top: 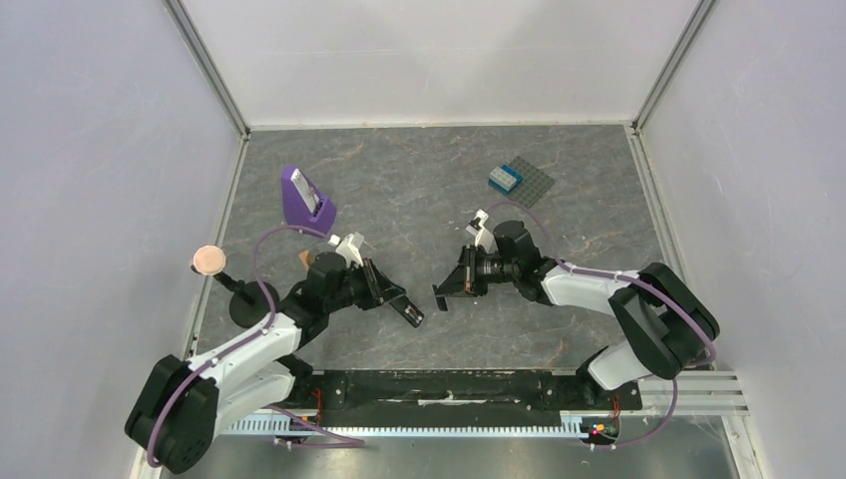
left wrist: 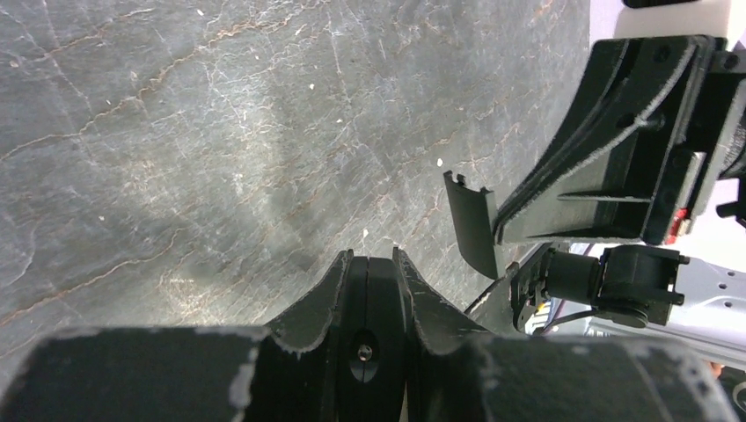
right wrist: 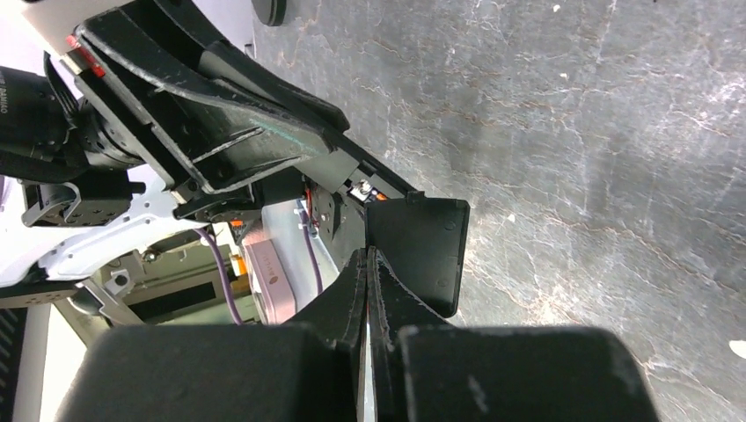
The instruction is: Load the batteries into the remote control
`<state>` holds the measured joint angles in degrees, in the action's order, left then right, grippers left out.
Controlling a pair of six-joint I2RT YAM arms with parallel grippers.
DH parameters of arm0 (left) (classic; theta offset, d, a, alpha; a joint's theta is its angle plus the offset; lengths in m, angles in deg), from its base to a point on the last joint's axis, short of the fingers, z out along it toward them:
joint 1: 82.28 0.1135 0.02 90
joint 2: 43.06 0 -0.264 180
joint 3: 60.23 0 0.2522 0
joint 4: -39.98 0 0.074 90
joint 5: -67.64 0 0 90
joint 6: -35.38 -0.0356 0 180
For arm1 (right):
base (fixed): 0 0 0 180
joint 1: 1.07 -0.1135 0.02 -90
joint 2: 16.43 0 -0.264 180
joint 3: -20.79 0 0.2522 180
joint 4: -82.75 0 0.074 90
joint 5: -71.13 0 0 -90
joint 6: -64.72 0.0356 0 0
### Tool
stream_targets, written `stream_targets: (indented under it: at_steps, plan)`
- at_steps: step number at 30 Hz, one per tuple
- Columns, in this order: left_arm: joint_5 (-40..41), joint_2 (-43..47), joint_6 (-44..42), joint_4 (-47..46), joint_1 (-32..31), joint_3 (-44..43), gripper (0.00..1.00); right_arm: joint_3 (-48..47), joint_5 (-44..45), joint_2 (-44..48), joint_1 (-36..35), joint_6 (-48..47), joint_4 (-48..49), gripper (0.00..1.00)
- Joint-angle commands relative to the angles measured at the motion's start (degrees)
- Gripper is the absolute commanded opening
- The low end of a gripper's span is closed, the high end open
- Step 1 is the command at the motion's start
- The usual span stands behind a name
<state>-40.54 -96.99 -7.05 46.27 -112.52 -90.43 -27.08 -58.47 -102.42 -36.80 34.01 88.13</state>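
A: Clamping the remote control (left wrist: 369,294) edge-on in the left gripper (left wrist: 371,257), closed hard on it, just above the surface (top: 419,180) near the middle.

B: And pinching a small flat black cover (right wrist: 427,242) in the right gripper (right wrist: 365,257), closed tight on one edge. Probably the battery lid, so judging the opening-up step as the one in hand.

A: Facing each other, too: reaching in from both sides, wrists turned inward, grippers near but apart, cover hanging just beside the remote without touching.

B: Stretching the left arm forward and to the right from its base; folding the right arm back at the elbow, forearm pointing left.

A: Hunting for the batteries now... not making them out in any view.

B: Calling next, most likely, for setting the cover down away from the remote, then freeing the right gripper for fetching a battery.

A: While holding the remote steady, open side up, for the drop-in. Tricky with such small parts: guessing at a slip or a wrong-way-round fit as the risk.
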Motion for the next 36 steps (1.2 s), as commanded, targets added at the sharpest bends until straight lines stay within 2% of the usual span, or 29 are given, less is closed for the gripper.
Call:
stream_targets:
  at_steps: [1, 5, 11, 23, 29, 36]
  plan:
    - [-1.09, -4.80, 1.59, -8.37, -0.29, -0.58, 0.03, -0.24, 1.87, 3.51, 0.15, -2.48, -1.89, 0.00]
    - [0.68, -11.44, 4.17, -14.56, -2.45, -1.43, 0.03, -0.32, 3.01, 5.23, 0.18, -3.10, -3.77, 0.00]
    - [9.37, -16.55, 9.13, -22.11, -6.49, -1.31, 0.06, 0.96, 3.91, 7.59, 0.18, -2.15, -3.90, 0.00]
    - [20.35, -15.76, 10.27, -21.67, -9.75, 3.89, 0.31, 1.76, 4.37, 10.04, 0.15, -1.39, -3.92, 0.00]
    - [21.51, -13.72, 12.06, -20.41, -10.00, 6.64, 0.42, 1.91, 4.45, 10.74, 0.18, -0.97, -3.88, 0.00]
    - [22.48, -10.75, 15.94, -17.00, -10.03, 8.45, 0.51, 1.94, 4.54, 11.42, 0.19, -0.30, -3.83, 0.00]
